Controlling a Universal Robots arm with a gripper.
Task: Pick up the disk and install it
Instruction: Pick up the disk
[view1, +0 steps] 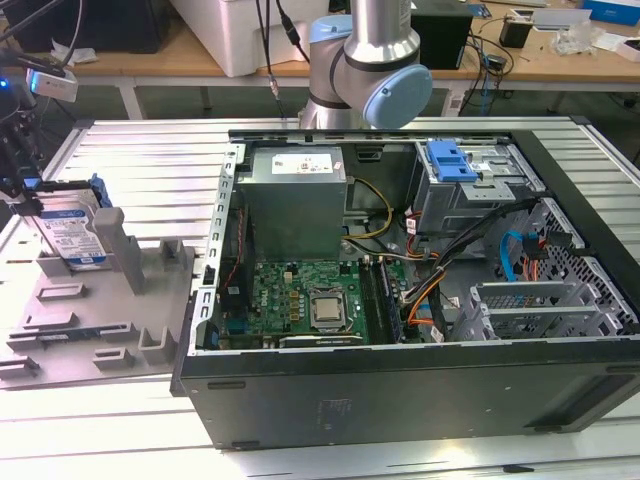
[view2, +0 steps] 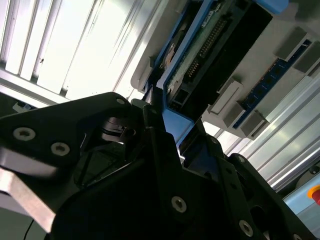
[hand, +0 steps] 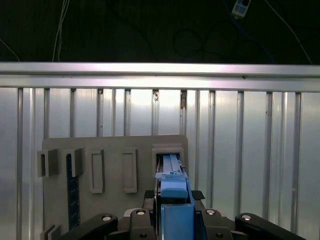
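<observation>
The disk (view1: 76, 236), a silver drive with a white-and-blue label in a blue carrier, stands on edge in a slot of the grey holder tray (view1: 90, 330) at the exterior view's left. My gripper (view1: 28, 200) is at the disk's end nearest that left edge, its black fingers closed on the blue carrier. The first wrist view has the carrier edge (hand: 173, 192) pinched in the gripper (hand: 173, 197), above the slot. In the second wrist view the gripper (view2: 167, 122) clamps the carrier, and the disk's connector edge (view2: 210, 45) runs away from it.
An open computer case (view1: 400, 380) lies right of the tray, with motherboard (view1: 310, 300), power supply (view1: 295, 200), cables, and a metal drive cage topped by a blue latch (view1: 452, 160). The arm's base (view1: 365, 60) stands behind it. A dark strip sits in another tray slot (hand: 73, 200).
</observation>
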